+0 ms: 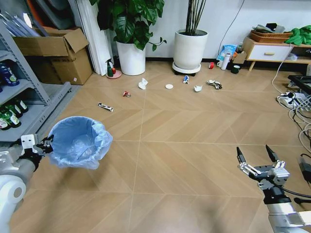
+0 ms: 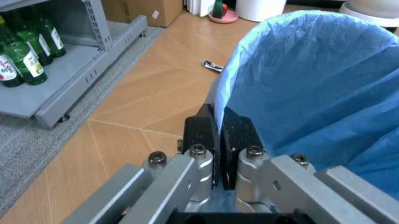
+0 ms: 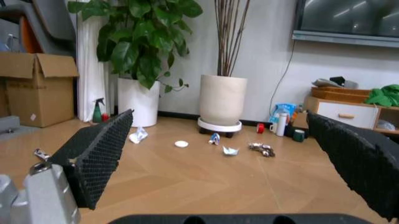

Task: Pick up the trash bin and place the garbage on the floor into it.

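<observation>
The trash bin (image 1: 80,142), lined with a light-blue bag, hangs above the floor (image 1: 184,160) at the near left. My left gripper (image 1: 48,143) is shut on its rim, its two black fingers pinching the bag edge (image 2: 219,122). My right gripper (image 1: 256,155) stands open and empty at the near right, above bare floor. The garbage lies far ahead near the pots: crumpled white paper (image 1: 143,83), a white disc (image 1: 169,86), a blue-white wrapper (image 1: 186,79), a white scrap (image 1: 198,88), a dark crushed wrapper (image 1: 214,84), a red wrapper (image 1: 126,93) and a dark bar wrapper (image 1: 105,107).
Two white plant pots (image 1: 189,48) stand at the back wall, with a green spray bottle (image 1: 110,68) beside them. A grey shelf with green bottles (image 1: 14,111) and a cardboard box (image 1: 58,56) line the left. Cables and a power strip (image 1: 291,99) lie at the right.
</observation>
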{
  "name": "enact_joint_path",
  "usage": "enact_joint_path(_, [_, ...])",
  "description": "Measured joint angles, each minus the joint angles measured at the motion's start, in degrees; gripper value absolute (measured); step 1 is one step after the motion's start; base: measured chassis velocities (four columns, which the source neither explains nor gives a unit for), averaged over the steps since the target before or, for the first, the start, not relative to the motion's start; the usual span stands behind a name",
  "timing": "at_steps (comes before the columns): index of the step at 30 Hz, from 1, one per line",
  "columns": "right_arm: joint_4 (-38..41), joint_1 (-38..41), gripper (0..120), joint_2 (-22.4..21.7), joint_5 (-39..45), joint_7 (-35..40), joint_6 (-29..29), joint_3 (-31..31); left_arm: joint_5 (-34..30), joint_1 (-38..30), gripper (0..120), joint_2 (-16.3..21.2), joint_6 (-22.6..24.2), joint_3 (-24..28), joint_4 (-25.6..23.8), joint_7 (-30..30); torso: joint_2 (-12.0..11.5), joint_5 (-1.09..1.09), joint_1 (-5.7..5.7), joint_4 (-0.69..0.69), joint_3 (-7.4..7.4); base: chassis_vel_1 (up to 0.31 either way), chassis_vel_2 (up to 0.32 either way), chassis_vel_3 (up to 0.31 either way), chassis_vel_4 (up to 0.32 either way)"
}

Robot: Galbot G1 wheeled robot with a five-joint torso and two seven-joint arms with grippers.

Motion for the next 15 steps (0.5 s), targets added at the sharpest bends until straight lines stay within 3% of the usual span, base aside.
enact_joint_path(10, [-0.1, 0.1, 100, 0.0, 0.0, 0.0, 0.0, 0.2, -0.1, -0.6, 0, -0.1, 0.1, 0.6, 0.6, 0.0, 0.0, 0.01, 0.01, 0.00, 0.00, 0.020, 0.073, -0.014, -0.082])
enact_joint_path(15, [-0.2, 0.3, 100, 0.0, 0.0, 0.0, 0.0, 0.2, -0.1, -0.8, 0, -0.3, 0.1, 0.9, 0.8, -0.1, 0.0, -0.01, 0.00, 0.00, 0.00, 0.109, 0.186, -0.097, -0.187])
